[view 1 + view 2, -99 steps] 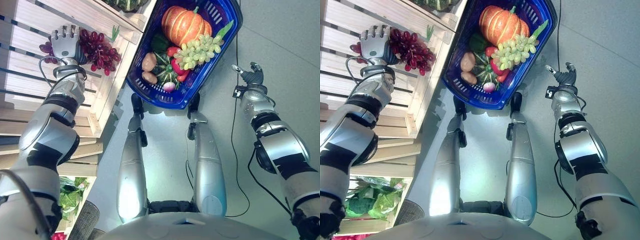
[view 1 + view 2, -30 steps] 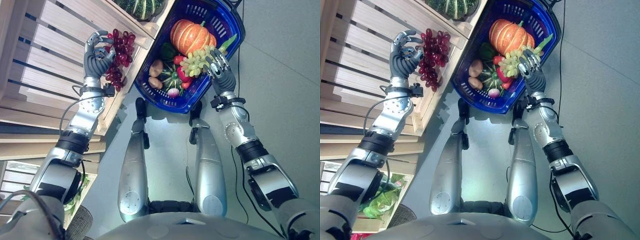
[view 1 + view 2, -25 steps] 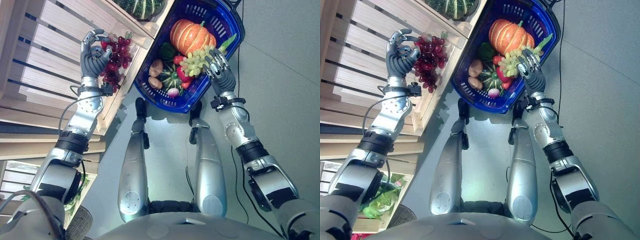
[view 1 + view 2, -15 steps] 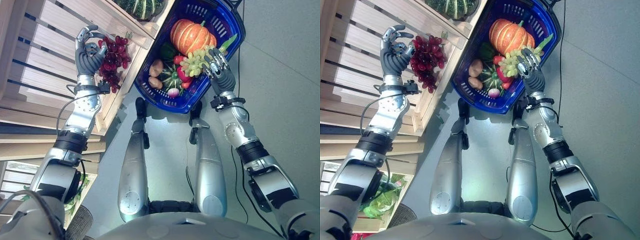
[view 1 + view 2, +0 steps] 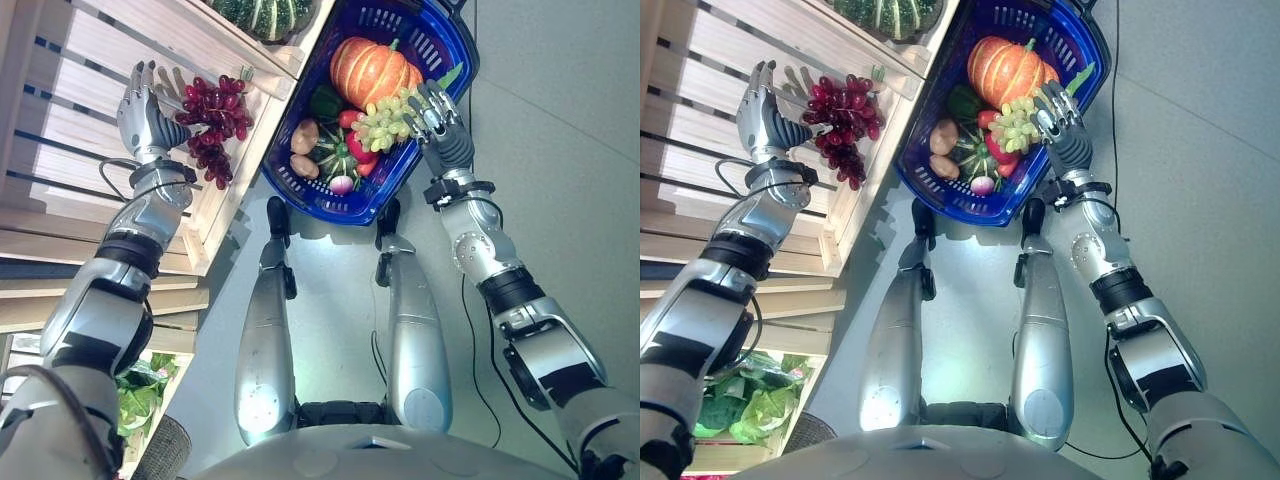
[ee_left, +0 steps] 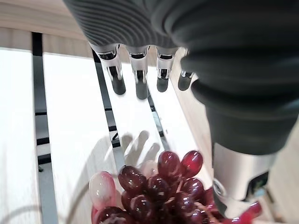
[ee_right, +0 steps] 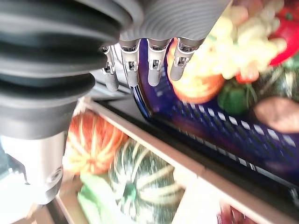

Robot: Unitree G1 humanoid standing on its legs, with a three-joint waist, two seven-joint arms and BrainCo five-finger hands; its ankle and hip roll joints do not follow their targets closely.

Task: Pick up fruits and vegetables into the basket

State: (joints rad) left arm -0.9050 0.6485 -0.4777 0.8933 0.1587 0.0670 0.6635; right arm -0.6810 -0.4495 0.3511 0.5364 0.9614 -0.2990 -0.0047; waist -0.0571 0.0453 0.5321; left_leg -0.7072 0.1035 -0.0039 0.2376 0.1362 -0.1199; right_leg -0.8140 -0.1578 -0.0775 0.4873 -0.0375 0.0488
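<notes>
One bunch of red grapes (image 5: 212, 122) is what's left to fetch, as far as I can judge; it lies on the pale slatted wooden shelf (image 5: 70, 110), just beside the robot's left hand (image 5: 140, 108), whose fingers are stretched out straight with nothing in them. From the wrist view the fingers (image 6: 136, 74) point out over the slats while the glossy dark-red berries (image 6: 159, 186) sit close under the palm, not enclosed. I'd expect the bunch to be light and floppy, the smooth round berries slippery and apt to roll or pull off if squeezed, so cupping the thick middle of the cluster, or pinching near the stem end toward the shelf's edge, looks the safest hold. Across from it the blue plastic basket (image 5: 452, 45), with its perforated lattice walls, rests on the floor and is already well stocked: a ribbed orange pumpkin (image 5: 372, 68), a knobbly bunch of green grapes (image 5: 385, 118), two smooth brown potatoes (image 5: 303, 138), a dark striped squash (image 5: 335, 150), something red and a small radish-like thing. The right hand (image 5: 445, 130) sits at the basket's near rim by the green grapes, fingers loose and straight, holding nothing. Another striped green squash (image 5: 262, 14) sits higher on the shelf.
</notes>
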